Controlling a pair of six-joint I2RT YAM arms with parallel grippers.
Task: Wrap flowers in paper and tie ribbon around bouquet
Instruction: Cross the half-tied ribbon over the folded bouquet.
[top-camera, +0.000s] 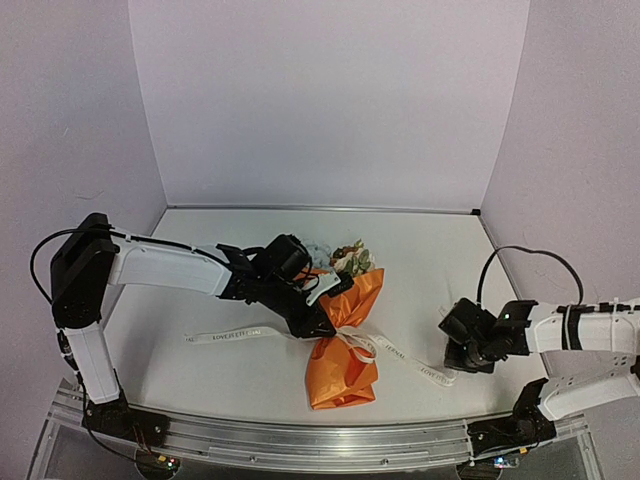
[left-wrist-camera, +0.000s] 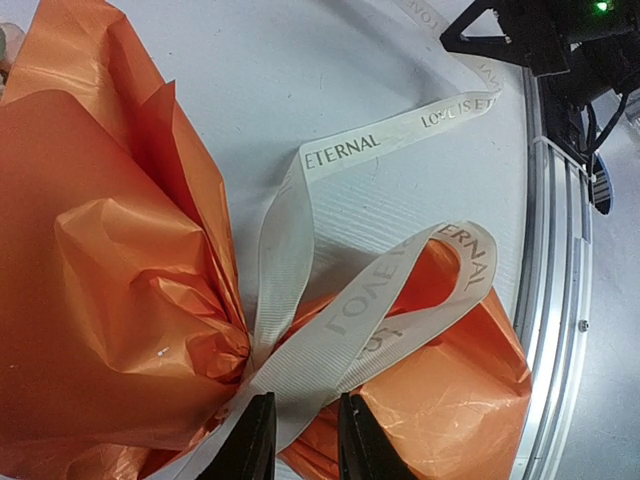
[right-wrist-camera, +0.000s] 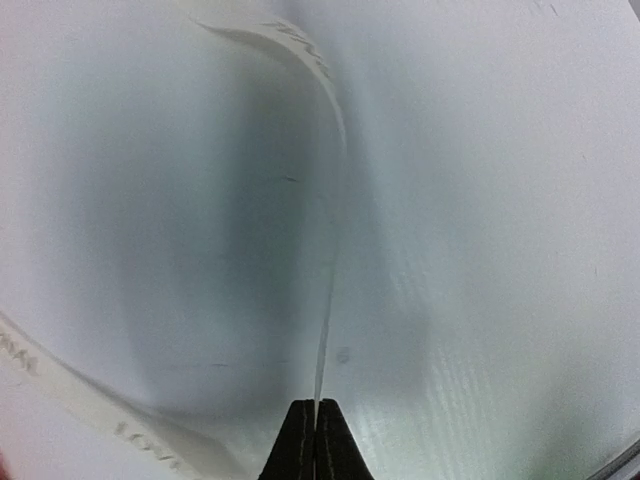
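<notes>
A white left arm (top-camera: 165, 268) reaches from the left edge across a white worktop (top-camera: 220, 385) toward the middle. Beneath its forearm, one tail of the ribbon (top-camera: 225, 335), white with dark lettering, lies flat on the worktop and runs right to the bouquet (top-camera: 345, 340).

The left tool (top-camera: 318, 322) sits at the bouquet's pinched waist. In the left wrist view its two black fingers (left-wrist-camera: 262, 435) stand narrowly apart over the ribbon where it gathers the paper. Just beyond them the ribbon forms a loop that arches over the lower half of the wrap.

The bouquet lies on its side in the centre. Its orange paper (top-camera: 345, 378) flares out on both sides of the waist. The flowers (top-camera: 345, 258), pale and brown blooms, show at the far end.

The ribbon's other tail runs right and toward the near edge, to the right tool (top-camera: 462, 360), which is low over the worktop, well apart from the bouquet. In the right wrist view its fingers are pressed together on the ribbon, which rises edge-on from their tips.
</notes>
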